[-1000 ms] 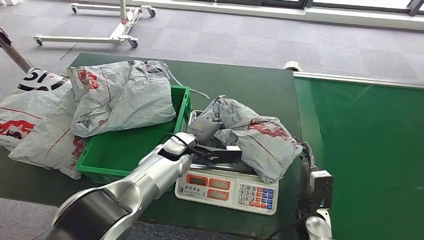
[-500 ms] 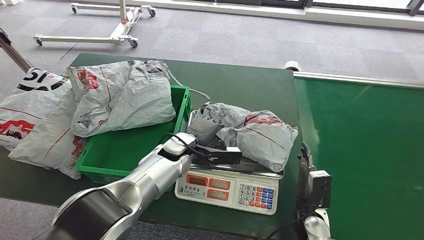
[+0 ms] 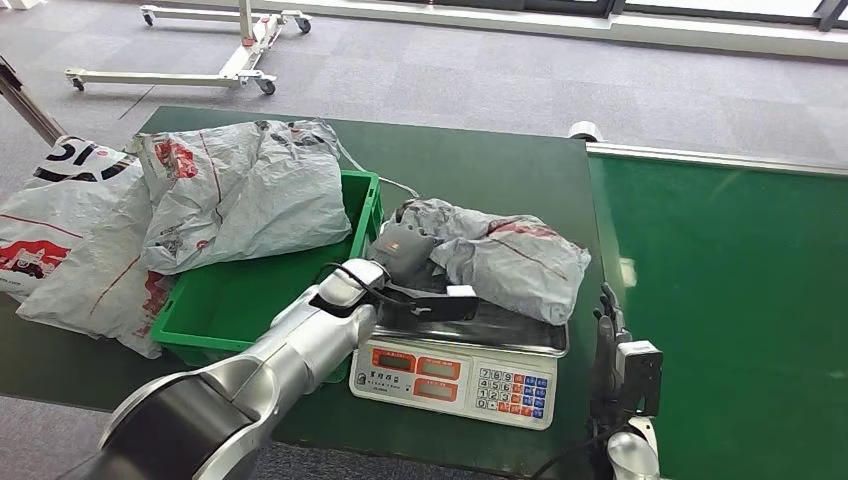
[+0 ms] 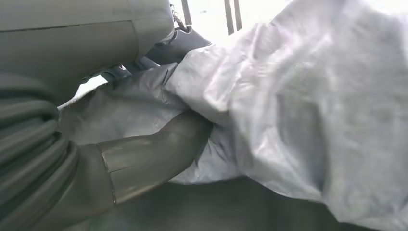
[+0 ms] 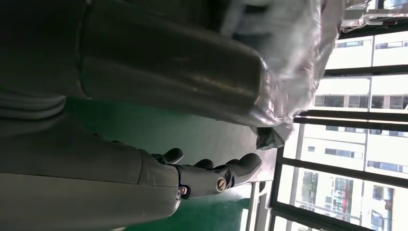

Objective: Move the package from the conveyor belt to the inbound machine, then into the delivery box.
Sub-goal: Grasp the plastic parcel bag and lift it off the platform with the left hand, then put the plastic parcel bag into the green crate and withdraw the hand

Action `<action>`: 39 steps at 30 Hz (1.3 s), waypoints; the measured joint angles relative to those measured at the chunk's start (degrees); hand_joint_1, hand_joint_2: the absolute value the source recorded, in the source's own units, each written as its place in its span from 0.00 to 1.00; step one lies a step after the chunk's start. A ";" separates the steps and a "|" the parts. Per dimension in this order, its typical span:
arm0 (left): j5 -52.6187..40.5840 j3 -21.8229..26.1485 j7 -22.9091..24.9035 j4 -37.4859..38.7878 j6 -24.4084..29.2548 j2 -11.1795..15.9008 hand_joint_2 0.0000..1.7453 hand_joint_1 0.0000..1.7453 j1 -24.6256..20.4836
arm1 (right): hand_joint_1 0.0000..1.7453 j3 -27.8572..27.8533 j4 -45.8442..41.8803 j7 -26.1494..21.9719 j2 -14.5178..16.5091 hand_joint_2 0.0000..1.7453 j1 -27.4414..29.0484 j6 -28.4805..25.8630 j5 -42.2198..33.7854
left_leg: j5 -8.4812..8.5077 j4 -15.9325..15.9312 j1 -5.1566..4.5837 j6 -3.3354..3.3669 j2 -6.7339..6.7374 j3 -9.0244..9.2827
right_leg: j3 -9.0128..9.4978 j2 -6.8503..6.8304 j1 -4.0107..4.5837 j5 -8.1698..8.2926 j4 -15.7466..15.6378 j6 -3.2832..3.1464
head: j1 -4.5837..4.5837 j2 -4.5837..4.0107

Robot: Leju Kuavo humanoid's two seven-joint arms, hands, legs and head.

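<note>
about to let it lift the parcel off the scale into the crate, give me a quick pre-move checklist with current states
1. Package on the scale pan: ok.
2. Left hand gripping the package: ok, thumb pressed into the near end; firmness cannot tell.
3. Green crate has room: ok, bare floor at its near end, though a grey bag drapes over its far end.
4. Right hand out of the way: ok, beside the scale, holding nothing.
5. Scale reading registered: cannot tell.

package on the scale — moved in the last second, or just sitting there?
Yes. The package has shifted back across the scale, away from the keypad edge that it overhung a second ago and toward the green crate, with the left hand on its end.
</note>
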 joint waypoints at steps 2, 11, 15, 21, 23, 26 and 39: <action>4.74 2.70 -3.77 -1.07 2.06 0.64 1.00 1.00 -2.61 | 0.00 -0.11 0.00 -0.24 0.00 0.00 -0.08 -0.24 -0.37 | 0.12 0.00 0.00 -0.02 -0.03 -0.21 | -0.20 -0.01 0.02 0.10 0.03 -0.01 | 0.01 0.00; 15.68 14.64 -9.58 -13.96 -3.20 11.50 1.00 1.00 -17.88 | 0.00 -1.40 -0.40 -3.84 -0.01 0.00 1.22 -3.29 -4.41 | 0.26 -0.04 0.00 -0.12 0.23 -0.46 | -0.68 0.25 0.06 0.23 0.15 -0.08 | -0.02 0.00; 15.71 15.53 -9.85 -17.15 -3.07 14.99 1.00 1.00 -18.98 | 0.00 -1.79 -1.08 -4.01 -0.04 0.00 2.16 -3.47 -4.77 | 0.28 -0.06 0.02 -0.14 0.00 -0.51 | -0.67 0.02 0.08 0.17 0.15 -0.13 | 0.00 0.00; 15.48 15.78 -8.64 -18.87 -2.30 16.60 1.00 1.00 -18.98 | 0.00 -1.81 -1.49 -3.91 -0.04 0.00 2.21 -3.61 -4.94 | 0.28 -0.04 -0.04 -0.13 -0.03 -0.55 | -0.64 -0.01 0.01 0.19 0.15 -0.10 | 0.01 0.00; 15.87 15.93 -7.05 -18.91 -1.75 17.85 1.00 1.00 -18.94 | 0.00 -1.99 -1.62 -3.73 -0.04 0.00 2.20 -4.01 -5.35 | 0.28 -0.04 -0.06 -0.13 0.00 -0.55 | -0.63 0.03 0.00 0.20 0.15 -0.10 | 0.01 0.00; 17.52 16.81 -6.34 -18.80 -0.53 22.33 1.00 1.00 -18.15 | 0.00 -2.71 -2.10 -3.49 -0.06 0.00 2.64 -4.41 -6.23 | 0.24 -0.13 -0.07 -0.16 0.35 -0.42 | -0.65 0.36 0.00 0.21 0.17 -0.13 | 0.01 0.00; 15.58 26.19 -5.58 -12.61 7.38 43.11 1.00 0.50 6.73 | 0.00 -5.56 -7.00 -2.26 -0.35 0.00 8.04 -3.83 -5.08 | 0.13 -0.52 -0.07 -0.49 0.62 -0.09 | -0.74 0.54 0.00 -0.18 0.20 -0.55 | -0.02 0.00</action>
